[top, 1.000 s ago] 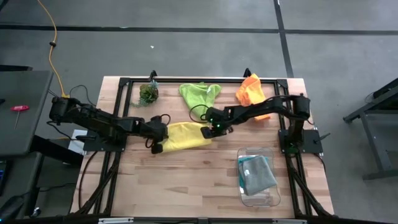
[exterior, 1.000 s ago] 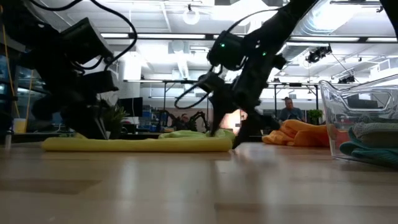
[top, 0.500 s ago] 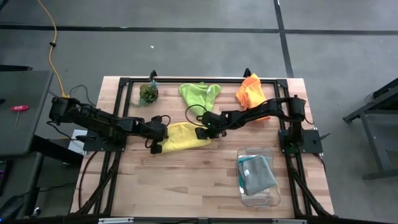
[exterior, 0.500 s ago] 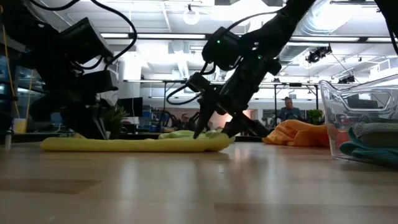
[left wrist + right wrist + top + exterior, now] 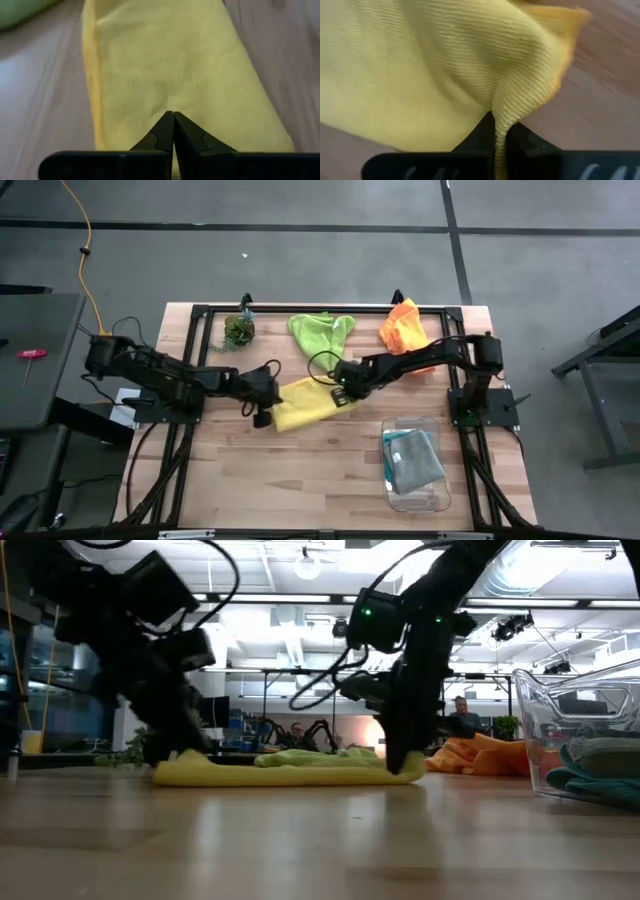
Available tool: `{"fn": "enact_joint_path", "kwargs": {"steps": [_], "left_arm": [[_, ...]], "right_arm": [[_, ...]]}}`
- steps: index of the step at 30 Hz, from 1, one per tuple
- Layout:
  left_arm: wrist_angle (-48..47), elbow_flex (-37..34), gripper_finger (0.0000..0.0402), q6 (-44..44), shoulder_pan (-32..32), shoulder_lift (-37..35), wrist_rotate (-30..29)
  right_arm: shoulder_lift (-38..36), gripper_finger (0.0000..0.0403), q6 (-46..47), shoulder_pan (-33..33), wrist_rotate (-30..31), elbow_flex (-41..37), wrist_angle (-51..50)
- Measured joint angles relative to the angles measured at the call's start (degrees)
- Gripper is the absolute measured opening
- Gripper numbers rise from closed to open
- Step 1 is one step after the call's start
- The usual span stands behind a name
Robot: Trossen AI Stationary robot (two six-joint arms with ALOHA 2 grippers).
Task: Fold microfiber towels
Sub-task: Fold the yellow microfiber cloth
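Left tool [image 5: 268,392], fingers pinched shut on the 9 o'clock edge of the yellow microfiber towel [image 5: 310,404]. Towel: light, limp, grippy weave, likely to sag and crease; best held at corners or hems. It lies folded at mid-desk [image 5: 300,480], stretched between both tools. Right tool [image 5: 345,385], clamped on its 2 o'clock corner.

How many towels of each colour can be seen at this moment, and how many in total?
Yellow soft microfiber towel, folded, on the table: 1
Lime green crumpled microfiber towel: 1
Orange crumpled microfiber towel: 1
Teal folded towel, in the clear plastic bin: 1
Grey folded towel, in the same bin: 1
Total: 5
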Motion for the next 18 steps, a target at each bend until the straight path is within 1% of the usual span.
{"fn": "enact_joint_path", "kwargs": {"steps": [3, 5, 9, 12, 15, 18], "left_arm": [[0.3, 3.0, 0.0, -1.4, -0.1, 3.6, 0.1], [-0.3, 5.6, 0.0, -1.4, -0.1, 6.0, 1.2], [-4.7, 11.2, 0.0, -1.3, -0.2, 6.6, 3.8], [-9.3, 13.9, 0.0, 0.2, -0.2, 3.8, 4.3], [-12.5, 14.6, 0.0, 2.3, -0.2, -0.9, 4.2], [-16.3, 14.3, 0.0, 2.5, 0.1, -6.8, 2.0]], "right_arm": [[-1.2, 0.0002, 0.0, 1.3, 0.1, 0.0, -2.9], [-1.9, 0.0002, 0.0, 2.3, 0.5, 0.0, -5.6], [-4.1, 0.0001, 0.3, 3.9, 1.7, 0.0, -8.4], [-6.7, 0.0001, 0.4, 4.8, 2.4, 0.1, -7.9], [-8.9, 0.0001, 0.2, 5.4, 2.5, 0.1, -6.9], [-9.7, 0.0, 0.0, 5.8, 1.9, 0.2, -3.2]]}}
